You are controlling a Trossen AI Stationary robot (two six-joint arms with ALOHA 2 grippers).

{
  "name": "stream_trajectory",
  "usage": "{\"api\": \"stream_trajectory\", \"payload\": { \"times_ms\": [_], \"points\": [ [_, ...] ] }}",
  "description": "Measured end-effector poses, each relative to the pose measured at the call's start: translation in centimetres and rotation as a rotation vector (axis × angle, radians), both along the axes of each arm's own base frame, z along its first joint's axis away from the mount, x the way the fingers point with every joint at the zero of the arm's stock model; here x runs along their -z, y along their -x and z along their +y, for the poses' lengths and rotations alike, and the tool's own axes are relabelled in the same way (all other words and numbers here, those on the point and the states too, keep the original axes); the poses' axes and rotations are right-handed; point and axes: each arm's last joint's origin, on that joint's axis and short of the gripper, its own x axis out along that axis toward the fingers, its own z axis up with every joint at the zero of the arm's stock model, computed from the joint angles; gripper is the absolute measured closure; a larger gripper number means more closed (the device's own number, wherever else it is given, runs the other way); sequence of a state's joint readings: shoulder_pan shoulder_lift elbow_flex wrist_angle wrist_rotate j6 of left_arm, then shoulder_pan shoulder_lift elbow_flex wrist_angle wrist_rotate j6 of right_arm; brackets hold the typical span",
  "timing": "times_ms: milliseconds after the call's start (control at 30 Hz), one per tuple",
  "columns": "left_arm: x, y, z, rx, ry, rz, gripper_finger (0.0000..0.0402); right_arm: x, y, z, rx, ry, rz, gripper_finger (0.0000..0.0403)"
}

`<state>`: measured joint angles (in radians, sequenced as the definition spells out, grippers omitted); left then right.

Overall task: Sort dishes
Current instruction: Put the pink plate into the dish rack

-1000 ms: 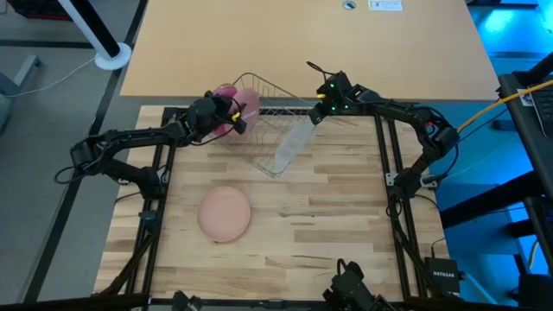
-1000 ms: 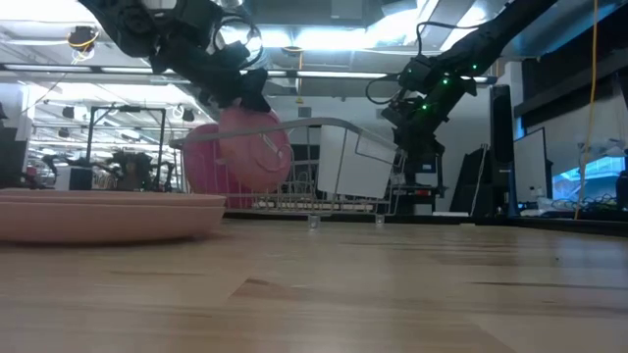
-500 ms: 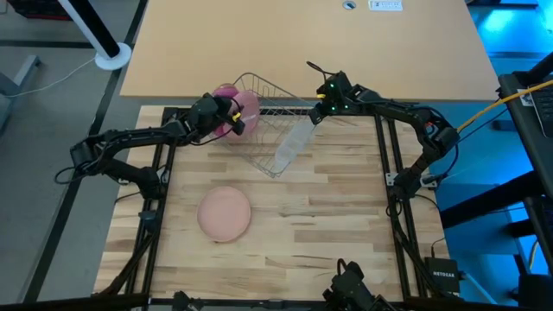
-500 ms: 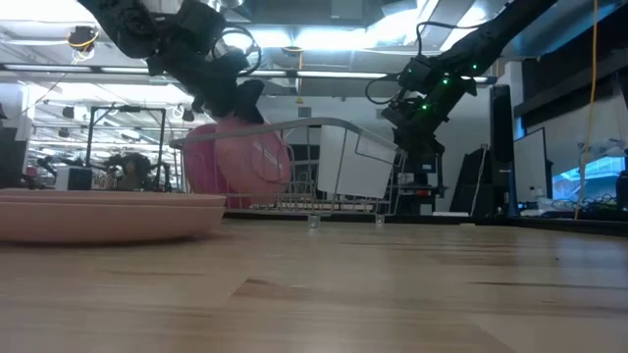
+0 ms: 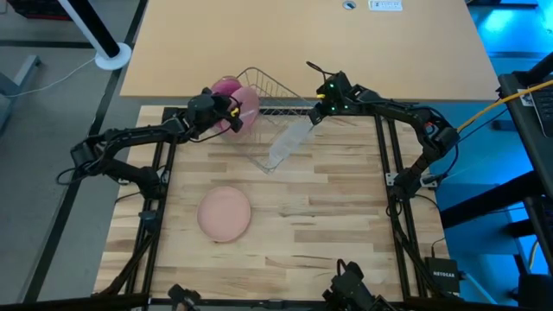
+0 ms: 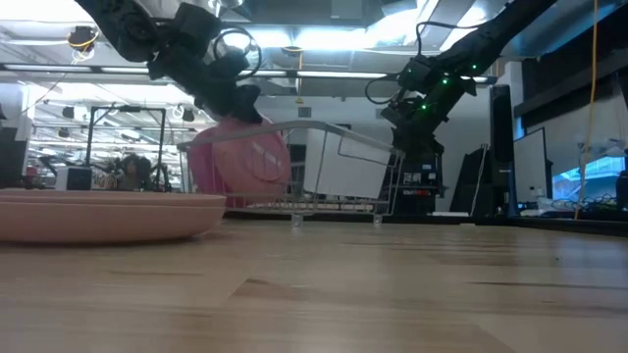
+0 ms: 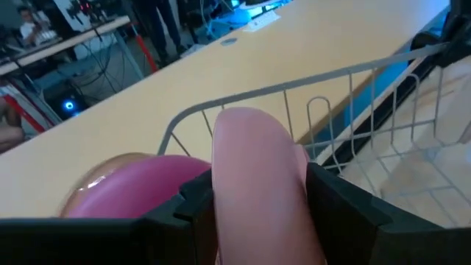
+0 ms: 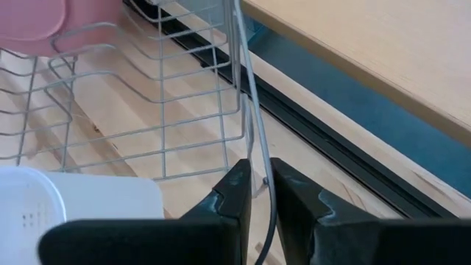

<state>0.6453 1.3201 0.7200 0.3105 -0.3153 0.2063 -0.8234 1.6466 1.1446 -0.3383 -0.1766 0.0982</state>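
The pale pink plate stands on edge in the left end of the wire rack, and my left gripper is shut on it. The magenta plate stands on edge just behind it, seen in the left wrist view as a magenta plate beside the fingers. The tan-orange plate lies flat on the near part of the table. My right gripper is shut on the rack's right end. A translucent cup lies in the rack. My left gripper pinches the pale pink plate's upper rim between its two fingers, coming slanting down from the table's left. The plate is held on edge, nearly upright, inside the rack; I cannot see whether its lower edge rests on the wires. My right gripper pinches a thin rim wire at the rack's right end between its two fingers, coming slanting down from the table's right. The rack's feet are on the table.
Beyond the wooden work surface lies a plain tan tabletop. Bare wood stretches right of the tan-orange plate and along the near edge. The black frame rails run along both sides.
My left gripper has moved slightly down and toward the far edge, lowering the pale pink plate deeper into the rack. The rack with its cup has slid a little toward the table's left and far side. My right gripper has stayed shut on the wire.
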Motion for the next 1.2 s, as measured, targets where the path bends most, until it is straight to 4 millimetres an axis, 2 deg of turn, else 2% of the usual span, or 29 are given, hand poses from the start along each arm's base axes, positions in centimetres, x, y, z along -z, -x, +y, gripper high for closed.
{"api": "stream_trajectory", "payload": {
  "times_ms": [100,267,433,500,733,867,1033,1200],
  "points": [
    [0.1,0.0,-0.1,0.004,0.017,0.020,0.0232,0.0,-0.3,0.2,-0.039,0.023,0.007,0.0349],
    [0.1,0.1,-0.1,0.002,0.027,-0.003,0.0233,-0.8,-1.5,0.4,-0.134,0.161,-0.027,0.0349],
    [0.2,0.0,-0.1,0.005,0.033,0.002,0.0233,-4.3,-2.9,0.2,-0.197,0.309,-0.124,0.0350],
    [0.2,0.0,-0.1,0.005,0.034,0.002,0.0233,-5.2,-3.1,0.2,-0.218,0.308,-0.151,0.0350],
    [0.2,0.0,-0.2,0.008,0.050,-0.013,0.0233,-5.8,-3.9,0.7,-0.266,0.303,-0.189,0.0350],
    [0.2,0.0,-0.2,0.031,0.058,-0.019,0.0233,-5.9,-5.3,0.8,-0.324,0.395,-0.248,0.0350],
    [0.2,-0.1,-0.3,0.038,0.097,-0.065,0.0233,-5.8,-7.8,0.9,-0.437,0.497,-0.425,0.0350],
    [0.3,-0.3,-0.5,0.074,0.157,-0.121,0.0233,-5.5,-9.3,0.6,-0.450,0.597,-0.542,0.0350]
  ]
}}
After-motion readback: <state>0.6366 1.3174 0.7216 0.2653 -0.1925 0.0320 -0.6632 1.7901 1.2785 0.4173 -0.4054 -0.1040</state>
